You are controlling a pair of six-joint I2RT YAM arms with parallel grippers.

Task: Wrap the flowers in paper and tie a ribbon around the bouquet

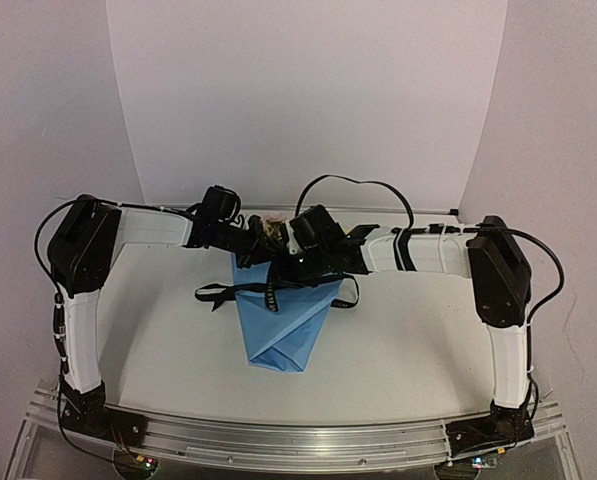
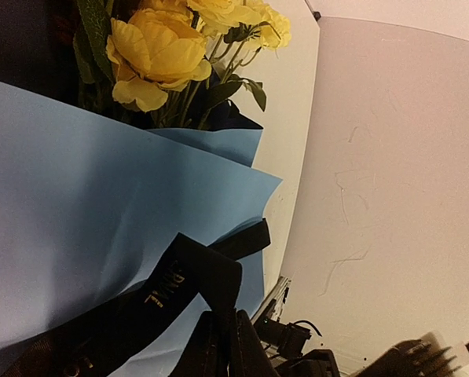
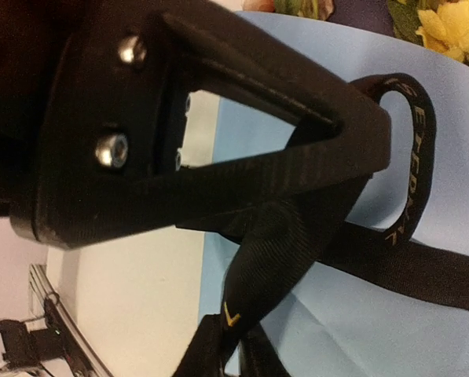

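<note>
the right gripper (image 3: 358, 145) is clamped tight on the black ribbon (image 3: 285, 243) over the blue paper (image 3: 454, 94). the left gripper (image 2: 228, 345) is almost closed, pinching another stretch of ribbon. the bouquet (image 1: 278, 325) lies on the table (image 1: 408, 340) between both arms, with its yellow flowers (image 2: 159, 47) pointing away.

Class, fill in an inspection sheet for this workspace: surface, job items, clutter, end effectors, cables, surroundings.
Surface: white table, work lying at its centre.
Job's things: flowers wrapped in light blue paper; black ribbon across the paper.
Clutter: nothing seen.
End effectors: left end effector and right end effector both appear shut on the ribbon.
Cables: black cable arcs above the right arm.
Surroundings: white backdrop; metal rail at the near edge.
</note>
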